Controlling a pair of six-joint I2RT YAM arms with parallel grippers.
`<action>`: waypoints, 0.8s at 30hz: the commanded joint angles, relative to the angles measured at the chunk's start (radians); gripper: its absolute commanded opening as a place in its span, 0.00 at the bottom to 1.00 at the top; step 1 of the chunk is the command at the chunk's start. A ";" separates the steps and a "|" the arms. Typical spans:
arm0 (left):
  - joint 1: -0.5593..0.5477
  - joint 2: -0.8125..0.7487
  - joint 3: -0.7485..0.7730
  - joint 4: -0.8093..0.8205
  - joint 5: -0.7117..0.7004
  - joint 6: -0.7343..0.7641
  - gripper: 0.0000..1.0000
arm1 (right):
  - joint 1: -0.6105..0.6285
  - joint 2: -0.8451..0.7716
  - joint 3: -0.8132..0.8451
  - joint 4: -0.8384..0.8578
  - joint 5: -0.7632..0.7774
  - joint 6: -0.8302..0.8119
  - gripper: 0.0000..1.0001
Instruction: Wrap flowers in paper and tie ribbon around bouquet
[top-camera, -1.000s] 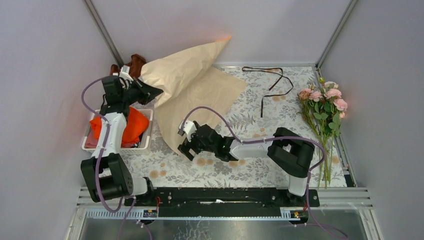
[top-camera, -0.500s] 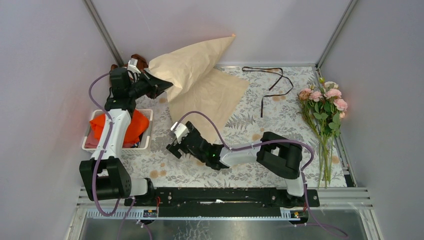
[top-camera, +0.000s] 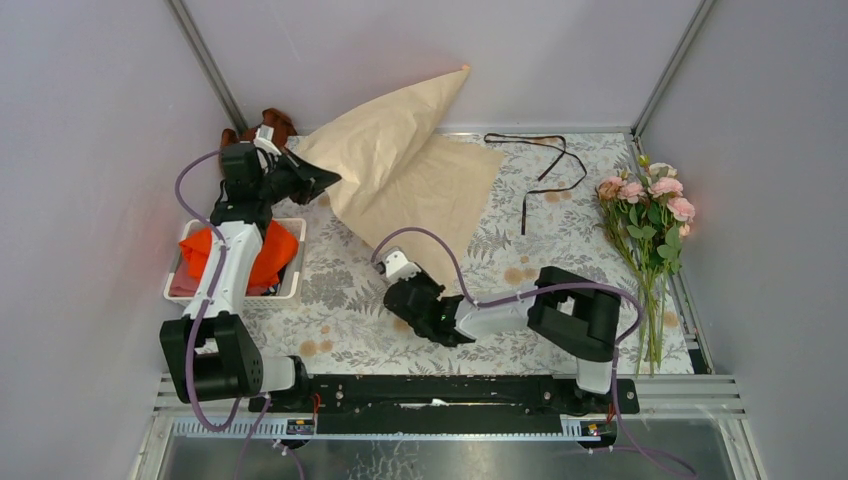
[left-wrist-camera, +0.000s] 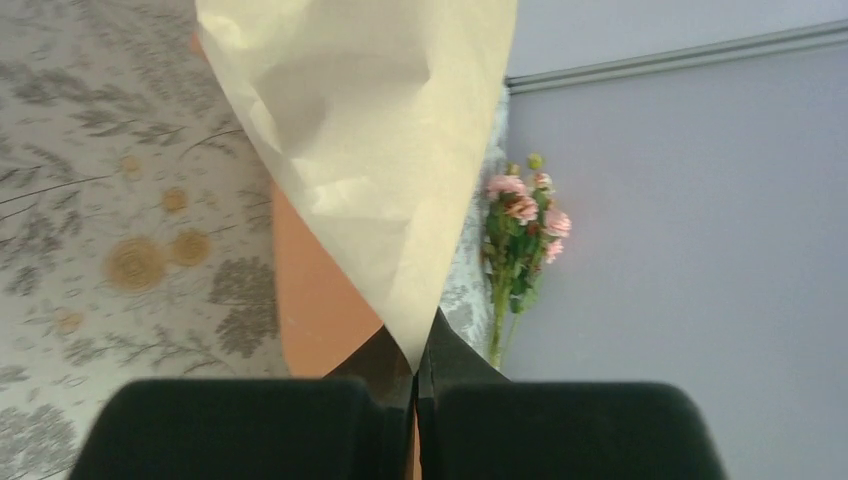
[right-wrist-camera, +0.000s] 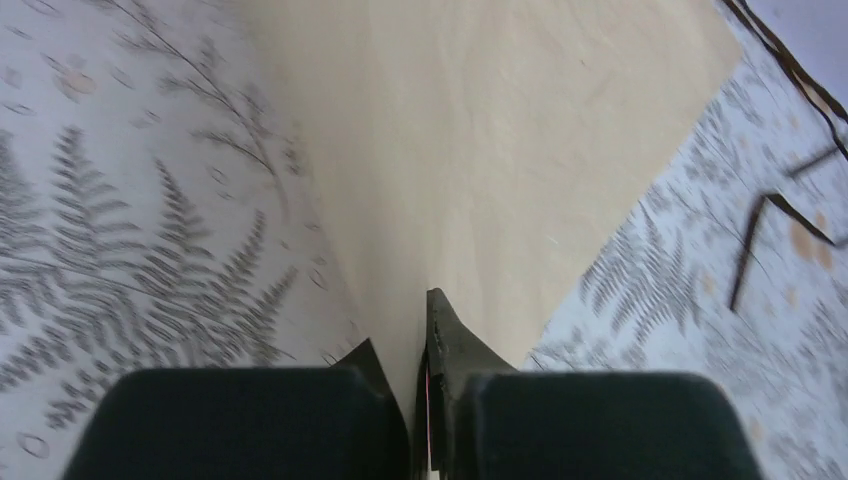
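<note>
Paper (top-camera: 400, 150) pinched at left corner by left gripper (top-camera: 326, 181), raised into a peak against back wall. Right gripper (top-camera: 400, 270) at its near edge, low over table (top-camera: 330, 310). Ribbon (top-camera: 545, 165) loose beyond paper; flowers (top-camera: 645, 215) along right edge. Orange cloth (top-camera: 268, 255) in tray (top-camera: 292, 292), left.

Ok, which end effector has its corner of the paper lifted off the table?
The left end effector: its pinched corner of the paper hangs in the air at far left. The right end effector clamps the near corner low on the table.
</note>
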 joint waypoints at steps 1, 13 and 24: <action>0.008 -0.013 -0.084 -0.012 -0.093 0.146 0.00 | 0.001 -0.132 0.043 -0.328 0.155 0.131 0.01; 0.011 0.125 -0.208 0.038 -0.137 0.272 0.00 | 0.196 0.002 0.332 -1.267 0.081 0.641 0.01; 0.001 0.160 -0.281 0.064 -0.205 0.327 0.00 | 0.217 -0.033 0.345 -1.247 -0.066 0.625 0.12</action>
